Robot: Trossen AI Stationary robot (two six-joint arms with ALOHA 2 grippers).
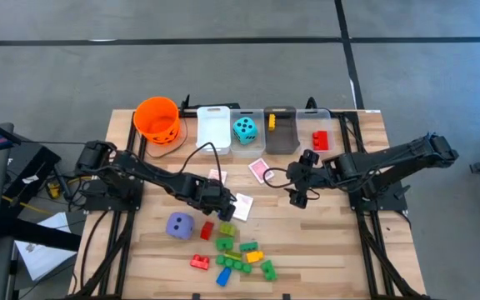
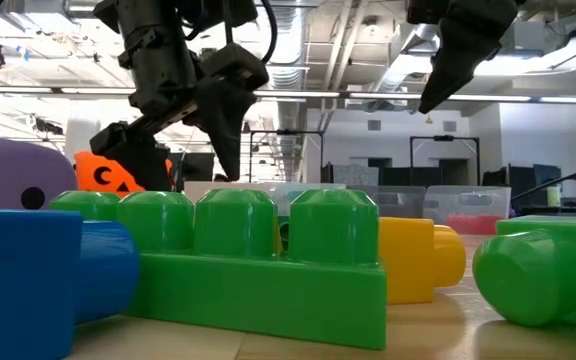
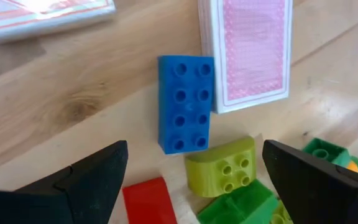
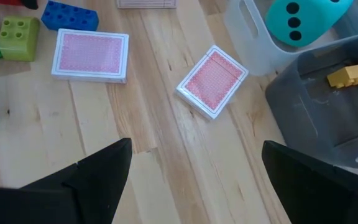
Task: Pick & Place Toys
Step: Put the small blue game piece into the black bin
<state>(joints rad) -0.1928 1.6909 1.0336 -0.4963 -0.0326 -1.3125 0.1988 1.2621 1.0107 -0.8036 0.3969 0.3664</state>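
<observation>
High: bins are lining the table's [image 1: 373, 125] far edge, bucket [image 1: 157, 119] at far left of that row, teal die [image 1: 244, 128] sitting in a clear bin [image 1: 247, 142]. Bare wood is lying between the two arms mid-table. Left gripper [image 1: 233, 206] is reaching in from the left, hovering over a card deck [image 1: 244, 206], just above the brick pile [image 1: 238, 257]. Purple die [image 1: 180, 226] is sitting near it, toward the front edge. Right gripper [image 1: 300, 185] is reaching in from the right, hanging near a second deck [image 1: 260, 170].

Low: both grippers are hanging clear above the table, fingers spread. Green brick [image 2: 258, 260] is filling the foreground, yellow brick [image 2: 418, 258] beside it.

Left wrist: fingers [image 3: 86, 183] are standing wide, holding nothing. Blue brick [image 3: 186, 102] is lying between them, touching the deck's [image 3: 247, 53] edge; a lime brick [image 3: 222, 168] and a red brick [image 3: 146, 200] are sitting just beside it.

Right wrist: fingers [image 4: 309, 177] are standing wide, empty, over bare wood. Tilted deck [image 4: 212, 81] is lying ahead, near the bin wall [image 4: 247, 37].
</observation>
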